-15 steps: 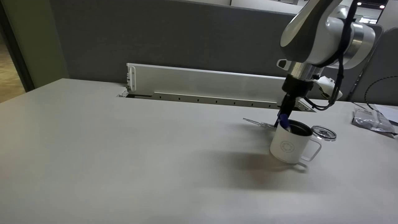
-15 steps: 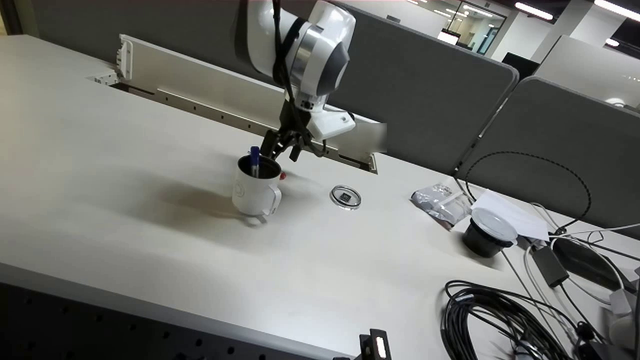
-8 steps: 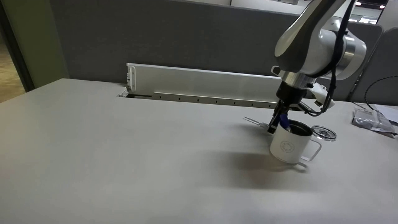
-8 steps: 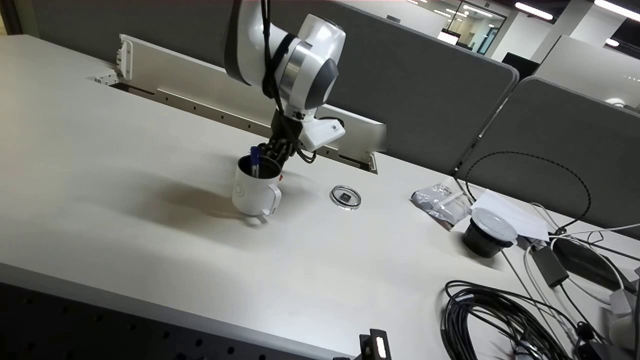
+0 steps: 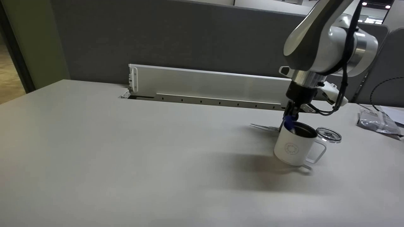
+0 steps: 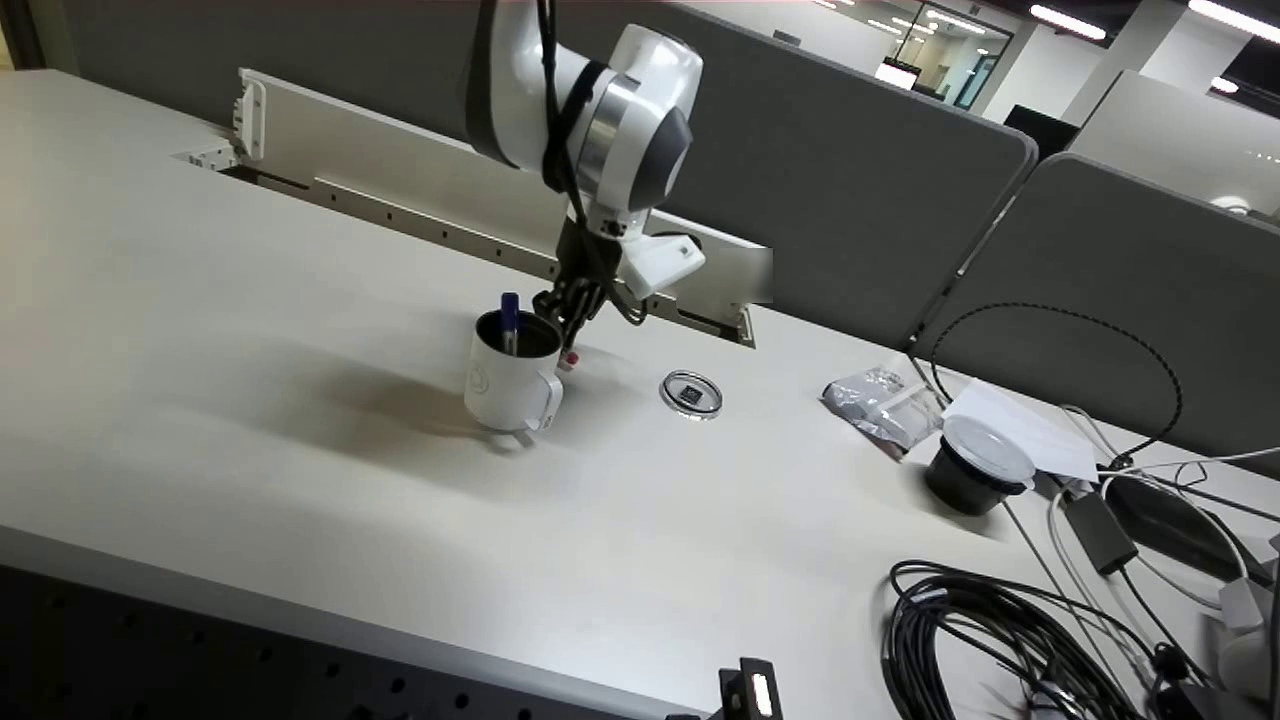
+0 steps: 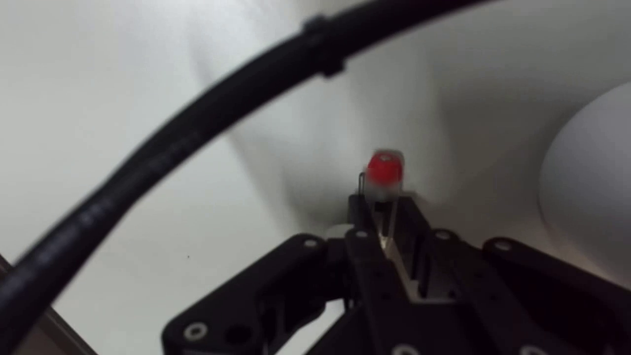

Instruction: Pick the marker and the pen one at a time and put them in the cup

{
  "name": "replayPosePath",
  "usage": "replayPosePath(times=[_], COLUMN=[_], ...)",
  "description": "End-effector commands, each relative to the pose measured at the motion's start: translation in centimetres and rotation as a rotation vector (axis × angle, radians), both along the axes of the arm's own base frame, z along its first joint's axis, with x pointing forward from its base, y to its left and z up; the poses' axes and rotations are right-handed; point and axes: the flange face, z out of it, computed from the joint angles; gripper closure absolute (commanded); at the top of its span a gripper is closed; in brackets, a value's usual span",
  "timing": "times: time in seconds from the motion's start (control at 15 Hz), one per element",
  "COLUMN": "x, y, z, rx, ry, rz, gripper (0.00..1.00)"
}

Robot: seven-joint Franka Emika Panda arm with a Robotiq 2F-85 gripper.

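Sitting under the end effector [image 7: 383,203]: pale bench [image 6: 650,560]. Black cable coil [image 6: 908,645] on it, well apart from the end effector, off to its right in an exterior view. Silvery bag [image 6: 880,403] same side, nearer. White cup [image 6: 505,390] upright, just beside the end effector, gap between the two in the wrist view. Clear round lid [image 6: 691,396] flat, right of the end effector in both exterior views. Marker [image 6: 510,322] standing in the cup, blue end up above the rim, near the end effector. Pen [image 7: 385,172]: end effector is pinching it, red end showing just beyond. In an exterior view the pen [image 5: 268,128] sticks out left of the end effector; can't tell if it clears the bench.
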Motion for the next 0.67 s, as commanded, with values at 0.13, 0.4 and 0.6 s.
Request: replayPosePath(times=[0.13, 0.4, 0.6], x=[-0.1, -2.7, -6.9], y=[-2.4, -2.6, -0.7], z=[11.0, 18.8, 22.4], rx=[-0.227, -0.366, -0.404], ry=[-0.014, 0.056, 0.153], rz=[0.155, 0.307, 0.453], gripper=[0.93, 0.93, 0.93])
